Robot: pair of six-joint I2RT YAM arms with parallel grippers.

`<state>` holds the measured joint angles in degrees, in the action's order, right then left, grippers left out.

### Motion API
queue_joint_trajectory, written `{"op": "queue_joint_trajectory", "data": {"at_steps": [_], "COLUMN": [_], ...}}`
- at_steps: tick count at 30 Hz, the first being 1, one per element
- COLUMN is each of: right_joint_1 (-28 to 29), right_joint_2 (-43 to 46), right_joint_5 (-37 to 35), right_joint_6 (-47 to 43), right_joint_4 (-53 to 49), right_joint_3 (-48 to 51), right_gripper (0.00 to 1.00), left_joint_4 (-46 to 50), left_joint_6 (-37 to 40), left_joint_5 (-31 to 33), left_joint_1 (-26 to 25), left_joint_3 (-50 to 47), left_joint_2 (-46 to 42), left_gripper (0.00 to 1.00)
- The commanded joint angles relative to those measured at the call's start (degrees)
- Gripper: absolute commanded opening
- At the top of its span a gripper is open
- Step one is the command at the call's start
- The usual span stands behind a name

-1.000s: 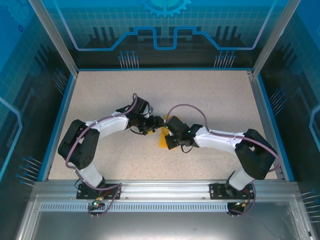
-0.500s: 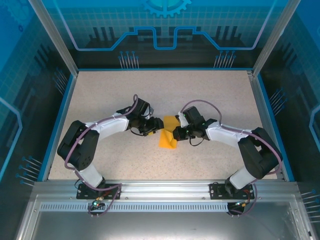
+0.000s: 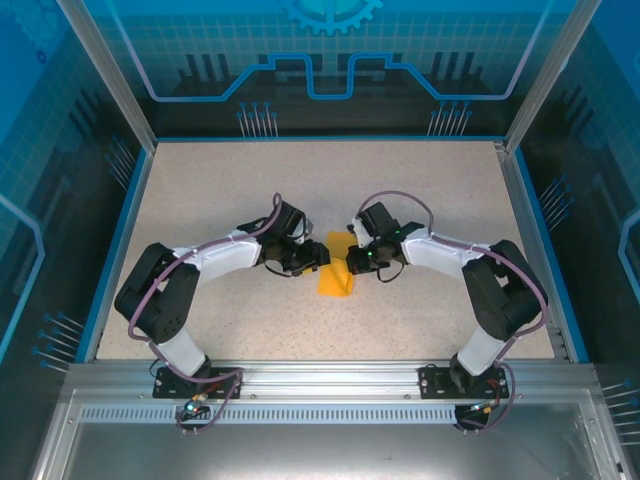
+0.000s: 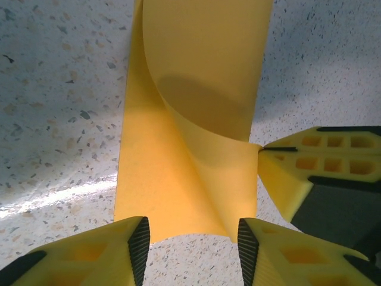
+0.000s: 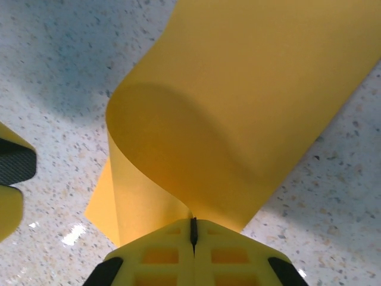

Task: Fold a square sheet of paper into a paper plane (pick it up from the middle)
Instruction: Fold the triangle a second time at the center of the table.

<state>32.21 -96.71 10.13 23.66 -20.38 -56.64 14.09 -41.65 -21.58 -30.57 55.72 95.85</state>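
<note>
Clamped by the right fingers [image 5: 193, 233], pressed fully together: one corner of the square sheet of paper [image 5: 238, 101], curled up and over itself in a soft, uncreased roll just ahead of the tips. Below that roll, flat on the desk [image 5: 53, 71], the rest of the sheet. Opposite, across the sheet, the left fingers [image 3: 316, 256]: roughly half apart, narrower than a second ago, straddling the sheet's near edge with nothing pinched. Hard to tell whether touching the paper or just above it. Changed too over the last second: right arm [image 3: 440, 255] swung back off the sheet to its own side, carrying the held corner along, so more orange now exposed between the two sets of tips. Judged as a later fold half made: corner brought across, crease not yet pressed. No dart shape yet; most of the task ahead. Likely next: flattening the roll without any slip at the edges.
</note>
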Motion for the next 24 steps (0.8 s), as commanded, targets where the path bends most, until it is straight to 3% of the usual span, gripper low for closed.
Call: {"op": "queue_joint_trajectory", "data": {"at_steps": [1, 5, 14, 24], "right_joint_1": [-0.6, -0.6, -3.3, -4.6], "right_joint_2": [-1.3, -2.4, -4.4, -3.2], "right_joint_5": [-1.9, -2.4, 6.2, 10.4], "right_joint_6": [-2.1, -2.9, -3.2, -2.6], "right_joint_4": [-4.5, -7.9, -8.2, -5.8], "right_joint_3": [-2.6, -4.6, -6.3, -4.6], "right_gripper": [0.02, 0.03, 0.06, 0.09], "left_joint_4": [-1.0, -1.0, -1.3, -3.3], "left_joint_6": [0.7, 0.7, 0.7, -1.9], "left_joint_5": [1.3, 1.3, 0.8, -2.1], "left_joint_1": [-0.5, -0.6, -1.2, -2.5], "left_joint_3": [-1.2, -1.0, 0.2, 4.1], "left_joint_2": [-1.9, -1.6, -0.2, 4.2], "left_gripper": [0.46, 0.46, 0.44, 0.28]}}
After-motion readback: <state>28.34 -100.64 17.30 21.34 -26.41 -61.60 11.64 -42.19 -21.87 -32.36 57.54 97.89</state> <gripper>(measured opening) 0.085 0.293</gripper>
